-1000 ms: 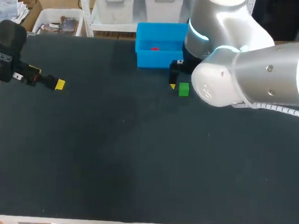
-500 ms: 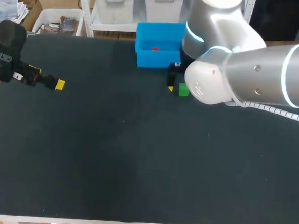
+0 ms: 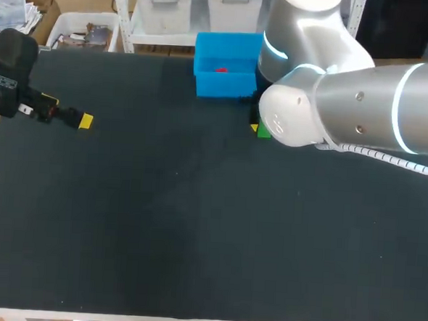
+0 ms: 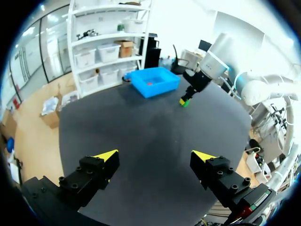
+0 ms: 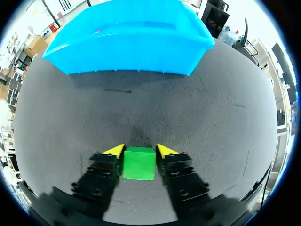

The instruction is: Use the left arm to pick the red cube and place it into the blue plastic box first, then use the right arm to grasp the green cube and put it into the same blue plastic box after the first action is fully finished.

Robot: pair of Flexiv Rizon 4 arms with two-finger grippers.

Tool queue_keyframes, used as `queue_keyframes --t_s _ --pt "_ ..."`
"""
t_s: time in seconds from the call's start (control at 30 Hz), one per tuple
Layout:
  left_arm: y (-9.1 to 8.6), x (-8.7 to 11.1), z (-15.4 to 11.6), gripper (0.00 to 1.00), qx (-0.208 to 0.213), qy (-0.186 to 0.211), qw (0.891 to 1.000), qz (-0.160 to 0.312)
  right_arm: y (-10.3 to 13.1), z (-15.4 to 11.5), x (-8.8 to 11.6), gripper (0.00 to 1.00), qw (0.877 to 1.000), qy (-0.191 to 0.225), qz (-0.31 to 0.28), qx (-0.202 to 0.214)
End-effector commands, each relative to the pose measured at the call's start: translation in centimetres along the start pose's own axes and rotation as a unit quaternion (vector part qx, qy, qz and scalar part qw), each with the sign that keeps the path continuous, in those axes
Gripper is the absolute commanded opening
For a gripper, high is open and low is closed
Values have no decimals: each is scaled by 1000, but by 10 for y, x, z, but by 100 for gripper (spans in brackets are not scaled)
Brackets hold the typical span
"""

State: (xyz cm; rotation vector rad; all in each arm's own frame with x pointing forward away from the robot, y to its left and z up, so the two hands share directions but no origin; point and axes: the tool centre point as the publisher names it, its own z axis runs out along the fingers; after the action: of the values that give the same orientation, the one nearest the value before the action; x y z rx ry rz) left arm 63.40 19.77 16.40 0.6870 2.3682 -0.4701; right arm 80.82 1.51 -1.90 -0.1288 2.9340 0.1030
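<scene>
Head view: the blue plastic box (image 3: 226,85) stands at the far edge of the desk (image 3: 194,239), about midway along it, with the red cube (image 3: 221,70) inside. Just in front of the box's right end, a sliver of the green cube (image 3: 264,131) shows on the desk beside the bulky right arm (image 3: 348,103), which covers all but one yellow-tipped finger of its own jaws. The left arm (image 3: 15,65) sits at the desk's left edge toward the far corner, one yellow tip showing, well apart from the box.

Left wrist view: the left gripper (image 4: 155,157) has its jaws wide apart, with only bare desk (image 4: 141,132) between them. Far ahead are the blue plastic box (image 4: 162,87), the red cube (image 4: 149,84) in it, and the green cube (image 4: 184,102) under the right arm (image 4: 211,61).

Right wrist view: the right gripper (image 5: 140,151) has its jaws clamped on the green cube (image 5: 139,165), one yellow tip flush against each side; the cube looks to rest on the desk (image 5: 225,122). The blue plastic box (image 5: 127,52) lies near, straight ahead.
</scene>
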Motion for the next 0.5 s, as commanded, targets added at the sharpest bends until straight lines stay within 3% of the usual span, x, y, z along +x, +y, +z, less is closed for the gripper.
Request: queue_keyframes --t_s 0.03,0.27,0.5 --pt "1 1 0 100 3 -2 1000 1 -1 0 1 0 1000 1 1 -2" --pt "1 1 0 100 3 -2 1000 1 0 -15 0 0 1000 -4 5 -12" --pt "1 1 0 100 3 -2 1000 1 4 -60 -8 0 999 -44 -3 -22"
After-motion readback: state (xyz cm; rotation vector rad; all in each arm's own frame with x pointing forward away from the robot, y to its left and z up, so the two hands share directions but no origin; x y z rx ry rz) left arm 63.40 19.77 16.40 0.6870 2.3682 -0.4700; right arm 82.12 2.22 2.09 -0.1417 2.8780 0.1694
